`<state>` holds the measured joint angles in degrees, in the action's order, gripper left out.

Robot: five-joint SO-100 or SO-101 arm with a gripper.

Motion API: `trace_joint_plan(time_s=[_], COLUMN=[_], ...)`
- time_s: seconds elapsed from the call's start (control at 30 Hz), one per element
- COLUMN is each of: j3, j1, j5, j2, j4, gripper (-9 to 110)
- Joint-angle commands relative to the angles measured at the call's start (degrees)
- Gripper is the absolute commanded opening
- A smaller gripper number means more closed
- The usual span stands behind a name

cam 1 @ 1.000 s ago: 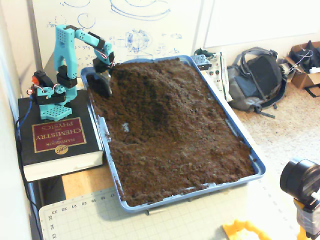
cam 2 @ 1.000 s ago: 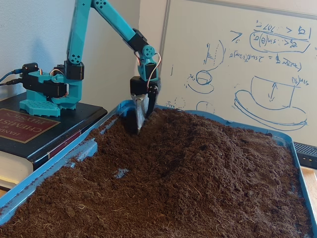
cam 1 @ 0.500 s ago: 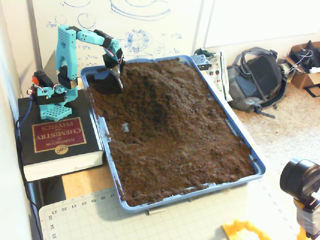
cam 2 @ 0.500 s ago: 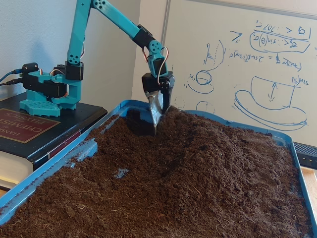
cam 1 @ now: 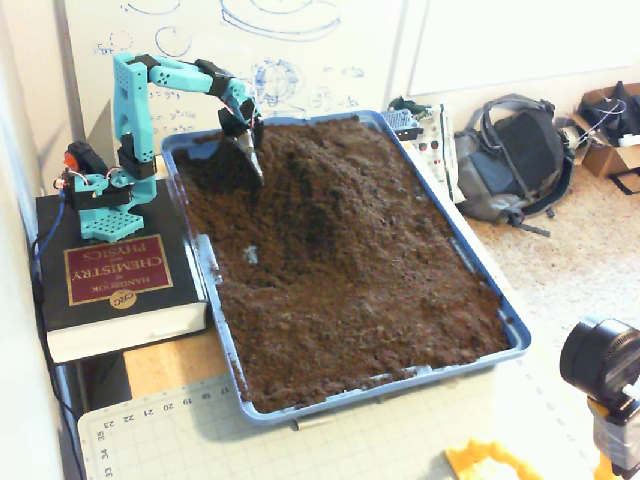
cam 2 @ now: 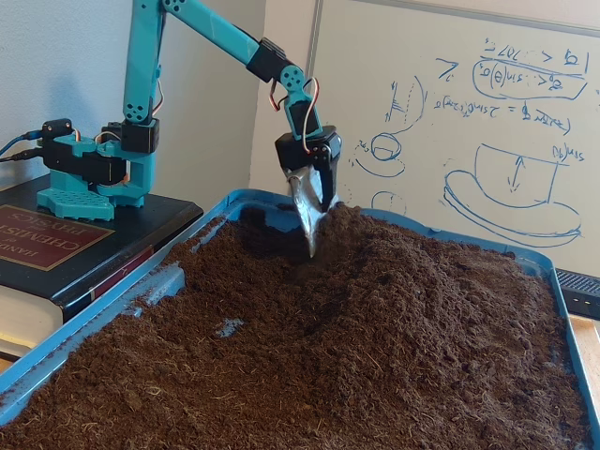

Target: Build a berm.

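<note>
One teal arm (cam 1: 135, 90) reaches from a book (cam 1: 110, 280) over a blue tray (cam 1: 480, 290) of soil. The gripper (cam 2: 312, 239), jaws pressed together, touches the berm (cam 2: 394, 258) at its near slope; this mound fills the tray's far end by the whiteboard (cam 2: 450, 112).

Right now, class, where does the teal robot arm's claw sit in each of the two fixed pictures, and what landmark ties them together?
Fixed view from above: the claw is upper left, tip at the raised mound of dark brown loose soil.
Low fixed view: the claw is centre, slightly high, tip at the mound's left slope.
Shared landmark: the black chemistry handbook with a maroon cover panel under the arm's base.
</note>
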<state>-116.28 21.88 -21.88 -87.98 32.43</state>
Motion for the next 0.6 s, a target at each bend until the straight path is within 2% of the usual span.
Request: trace_joint_plan(time_s=[0.0,0.4,0.57], j3=[5.27,6.50,19.60], j1=[-2.11,-2.90,-2.55], j5=[0.70,0.88,0.88], j2=[-7.47,-17.14,-11.16], j4=[-1.32,-1.58,-1.58], gripper=[0,0,0])
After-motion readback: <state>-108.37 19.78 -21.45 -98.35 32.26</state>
